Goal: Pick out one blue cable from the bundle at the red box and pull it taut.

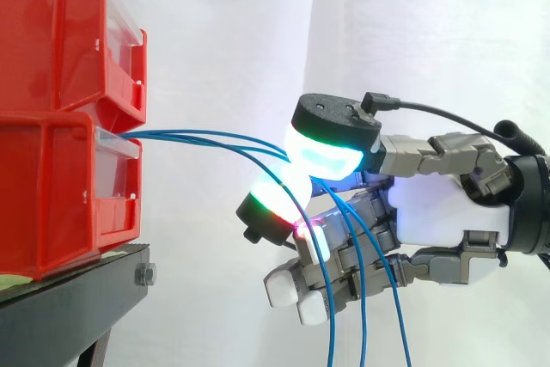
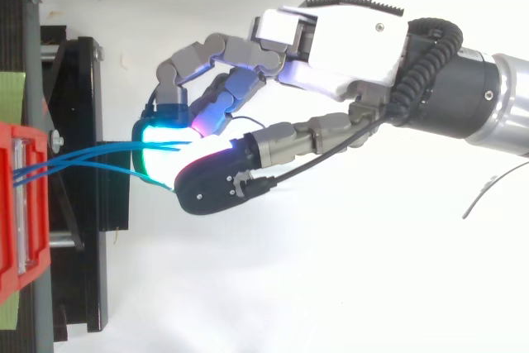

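Several thin blue cables (image 1: pixel 198 137) leave the front of the lower red bin (image 1: pixel 51 195) and run right in a slightly sagging fan. They reach my hand (image 1: pixel 438 212), which hovers to the right of the bins at the lower bin's height. Two glowing pads, one cyan-green (image 1: pixel 331 156) and one green-red (image 1: pixel 275 199), are closed on the cables where they meet. I cannot tell how many strands lie in the pinch. Past the pads the cables hang down in front of the curled fingers. From above, the cables (image 2: pixel 91 159) run from the bin (image 2: pixel 16 204) into the hand (image 2: pixel 347 39).
A second red bin (image 1: pixel 51 32) sits on top of the lower one. Both rest on a black stand (image 1: pixel 77 285) at the left. A white curtain hangs behind the hand.
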